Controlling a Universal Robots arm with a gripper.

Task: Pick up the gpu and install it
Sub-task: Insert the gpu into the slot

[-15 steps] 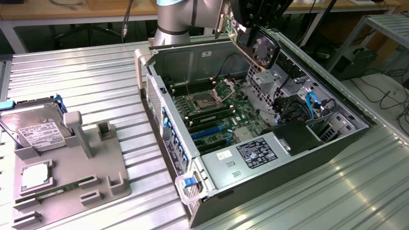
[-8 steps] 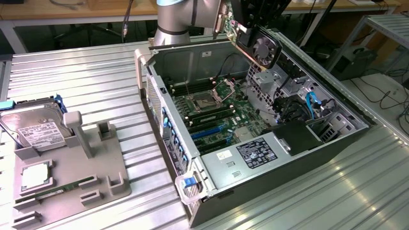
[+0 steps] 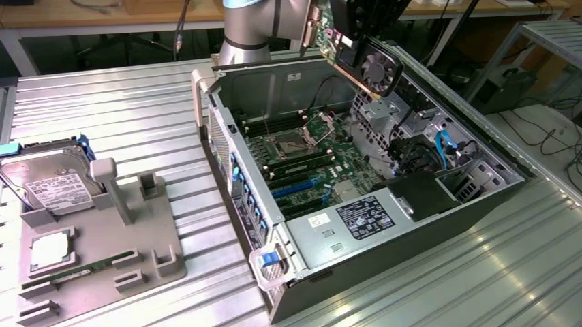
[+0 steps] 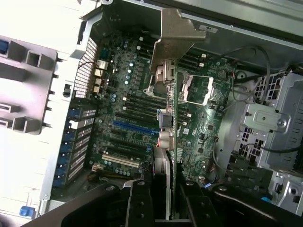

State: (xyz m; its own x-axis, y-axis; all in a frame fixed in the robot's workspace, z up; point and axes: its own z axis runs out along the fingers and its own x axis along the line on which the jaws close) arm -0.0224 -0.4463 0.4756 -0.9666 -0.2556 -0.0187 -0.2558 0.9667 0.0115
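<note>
The claw (image 4: 165,205) is clamped on the graphics card (image 3: 359,58) along its top long edge, its fingers (image 4: 137,203) pressing on both faces. The card hangs in the air over the far part of the open computer case (image 3: 272,82), clear of the motherboard (image 3: 309,160). Its long axis runs out to both sides of the claw, with the silver bracket (image 4: 174,33) at the exterior view's left end. The fan side faces the exterior view's left and the green board's back faces its right. A hard drive (image 3: 50,184) sits in a grey holder (image 3: 136,245), well off to the exterior view's left of the case.
</note>
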